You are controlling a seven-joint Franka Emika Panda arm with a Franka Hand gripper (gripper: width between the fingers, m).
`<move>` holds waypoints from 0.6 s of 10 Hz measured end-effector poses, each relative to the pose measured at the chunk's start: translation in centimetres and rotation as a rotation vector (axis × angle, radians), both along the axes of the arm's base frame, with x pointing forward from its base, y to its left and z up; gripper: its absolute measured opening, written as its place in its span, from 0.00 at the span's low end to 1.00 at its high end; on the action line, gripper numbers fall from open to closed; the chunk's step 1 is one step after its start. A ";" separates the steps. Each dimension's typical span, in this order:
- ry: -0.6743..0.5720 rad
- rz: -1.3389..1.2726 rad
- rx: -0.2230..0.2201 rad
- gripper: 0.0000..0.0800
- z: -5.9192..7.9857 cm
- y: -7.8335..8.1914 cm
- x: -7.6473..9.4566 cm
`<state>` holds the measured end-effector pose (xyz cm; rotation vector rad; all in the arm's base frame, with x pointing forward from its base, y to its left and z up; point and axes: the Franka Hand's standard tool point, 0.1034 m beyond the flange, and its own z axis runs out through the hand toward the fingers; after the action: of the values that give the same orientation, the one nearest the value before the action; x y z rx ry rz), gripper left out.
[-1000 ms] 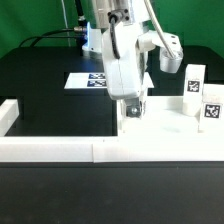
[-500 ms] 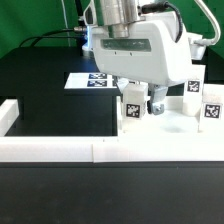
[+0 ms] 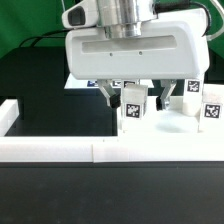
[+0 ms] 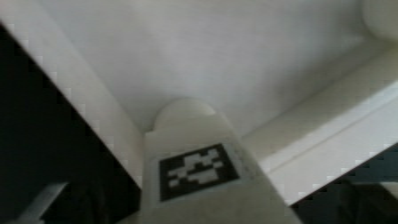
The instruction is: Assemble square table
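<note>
Right now your claw (image 3: 133,100) sits low over the square tabletop (image 3: 170,128), which lies on the black table (image 3: 50,100) tucked against the border wall (image 3: 60,150), toward the exterior view's right. The arm's broad white head fills the upper middle of that view and hides most of what is behind it.

Between the fingers (image 3: 111,96) stands one tagged leg (image 3: 131,103), upright, its black-and-white tag facing the camera. The fingers flank it closely on both sides, but the claw is open, not pinching the leg. The wrist view backs this: the leg (image 4: 199,165) runs up the middle of the picture, tag plain, over the pale recessed face of the tabletop (image 4: 267,50) and its raised rim.

You cannot tell from either view whether the leg's foot is seated in the slab or only resting at its near corner.

Two more legs, one (image 3: 193,88) and another (image 3: 212,107), stand in place at the exterior view's right, at the tabletop's corners. A fourth stands behind the leg between the fingers, partly hidden.

The marker board (image 3: 84,80) lies flat behind, partly hidden.

Judged progress: late. All four legs stand at the tabletop's corners. The other legs already stand in place, so little of the fitting is left.
</note>
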<state>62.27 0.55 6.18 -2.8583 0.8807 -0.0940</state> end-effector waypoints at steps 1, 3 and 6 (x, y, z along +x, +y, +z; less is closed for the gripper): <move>0.002 -0.011 0.000 0.66 0.0 0.0 0.0; 0.011 -0.071 0.005 0.49 -0.1 -0.2 -0.1; 0.035 -0.281 0.026 0.36 -0.1 -0.3 -0.1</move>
<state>62.18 0.27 6.05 -2.7014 1.2751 -0.0625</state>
